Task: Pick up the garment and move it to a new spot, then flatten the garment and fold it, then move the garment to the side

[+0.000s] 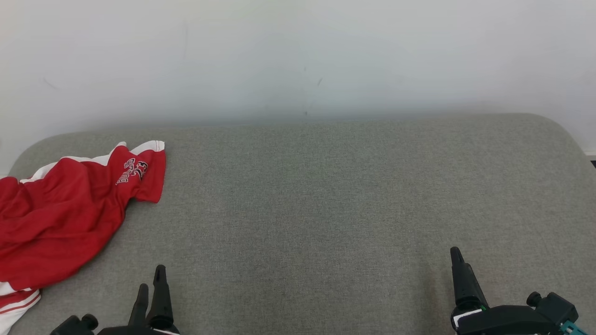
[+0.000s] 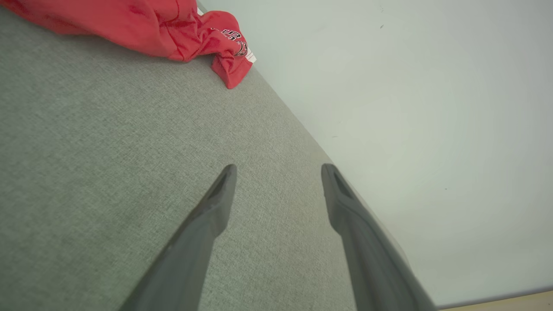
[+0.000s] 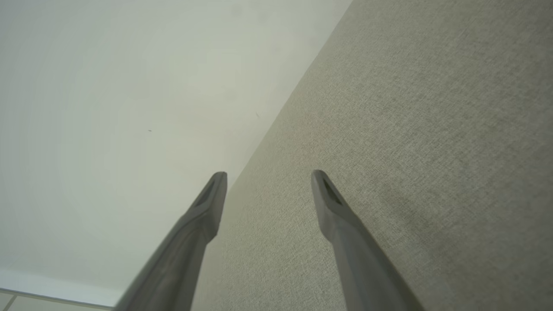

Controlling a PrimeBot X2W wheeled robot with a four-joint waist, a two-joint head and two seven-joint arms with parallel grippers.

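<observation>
A crumpled red fabric garment (image 1: 70, 214) with white trim and dark-and-white lettering lies in a loose heap at about 9 o'clock in the head view. It rests on the left end of the grey, fabric-covered worktop (image 1: 326, 200) with rounded corners. One lettered flap reaches toward 10 o'clock. A red-and-white striped edge shows at 8 o'clock, where the cloth runs past the frame's edge. A pale, plain wall (image 1: 298, 56) rises behind the worktop at 12 o'clock.

The left pincer (image 1: 151, 281), dark and long-fingered, sits at 7 o'clock in the head view, just beside the garment's near edge but not touching it. In the left wrist view its two fingers (image 2: 203, 229) stand wide apart with nothing between them, above bare grey cloth. There the garment lies at 11 o'clock, well apart from the fingertips.

The right pincer (image 3: 268, 177) is likewise spread wide and holds nothing, poised over bare worktop, with the wall at 10 o'clock in its own wrist view. In the head view one of its fingers (image 1: 463, 279) rises at 5 o'clock, well apart from the garment.
</observation>
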